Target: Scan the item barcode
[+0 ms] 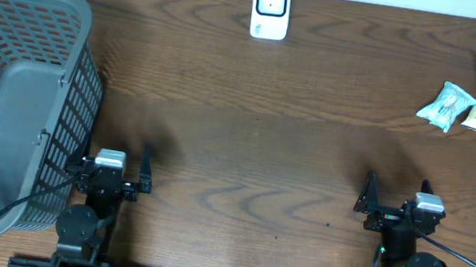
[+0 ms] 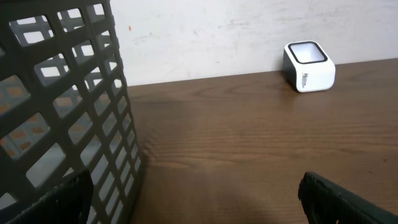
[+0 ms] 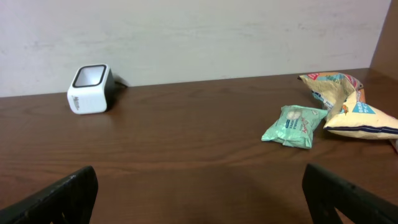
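Your left tool (image 1: 114,168) and right tool (image 1: 395,199) gape wide. Right wrist catches the mint-green plastic packet (image 3: 293,126) right of the white boxy plastic scanner (image 3: 90,89); left wrist misses it. Packet print unreadable.

A dark brown table (image 1: 254,154) with a bold, wavy wood grain fills the overhead view, and its far edge meets a pale, off-white wall (image 3: 217,37). The wall is matt and faintly mottled, with light scuffs and one small reddish speck in the left wrist view. The light is soft and even, with only blurred shadows on the wood, and a brown upright panel (image 3: 388,37) closes the wall's right end.
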